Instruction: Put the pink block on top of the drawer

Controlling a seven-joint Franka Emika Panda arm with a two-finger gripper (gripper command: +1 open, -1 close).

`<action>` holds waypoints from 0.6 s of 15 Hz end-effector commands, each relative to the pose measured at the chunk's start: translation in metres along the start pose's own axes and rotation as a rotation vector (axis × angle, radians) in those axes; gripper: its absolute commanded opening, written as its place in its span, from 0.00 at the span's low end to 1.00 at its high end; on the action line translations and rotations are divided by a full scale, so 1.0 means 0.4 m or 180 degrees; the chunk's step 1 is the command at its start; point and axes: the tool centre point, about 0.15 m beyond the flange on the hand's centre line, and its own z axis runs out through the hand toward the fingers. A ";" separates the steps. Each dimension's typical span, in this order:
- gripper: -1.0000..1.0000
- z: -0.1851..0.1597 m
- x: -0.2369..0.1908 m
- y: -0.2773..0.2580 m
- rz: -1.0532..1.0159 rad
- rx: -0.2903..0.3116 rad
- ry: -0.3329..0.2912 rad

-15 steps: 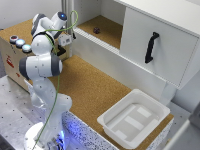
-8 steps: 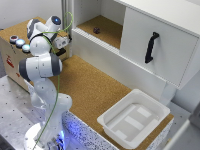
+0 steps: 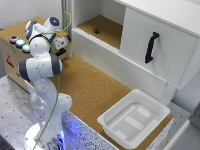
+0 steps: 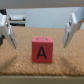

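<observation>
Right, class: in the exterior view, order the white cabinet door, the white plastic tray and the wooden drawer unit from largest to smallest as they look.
1. White cabinet door.
2. White plastic tray, slightly smaller; it sits nearer the camera, so this is unsure.
3. Wooden drawer unit, partly hidden behind the arm, so its full size cannot be judged.

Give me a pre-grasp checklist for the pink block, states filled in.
1. End effector open: ok, fingers spread wide.
2. Pink block between the fingers: ok, roughly centred in the wrist view.
3. Block free of contact: ok, gaps on both sides.
4. Block upright on cork mat: ok, letter A faces camera.
5. Drawer top free for placing: cannot tell, coloured buttons there, arm hides part.
6. Fingers low enough: cannot tell.
</observation>
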 end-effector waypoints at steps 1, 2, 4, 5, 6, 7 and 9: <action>1.00 -0.137 0.071 -0.062 -0.0168 0.0134 -0.0536; 1.00 -0.145 0.077 -0.069 -0.0231 0.0132 -0.0691; 1.00 -0.154 0.075 -0.074 -0.0380 0.0081 -0.0928; 1.00 -0.149 0.066 -0.067 -0.0447 0.0035 -0.1164; 1.00 -0.145 0.058 -0.056 -0.0450 -0.0007 -0.1289; 1.00 -0.140 0.049 -0.032 -0.0397 -0.0041 -0.1418; 1.00 -0.138 0.035 0.010 -0.0271 -0.0072 -0.1623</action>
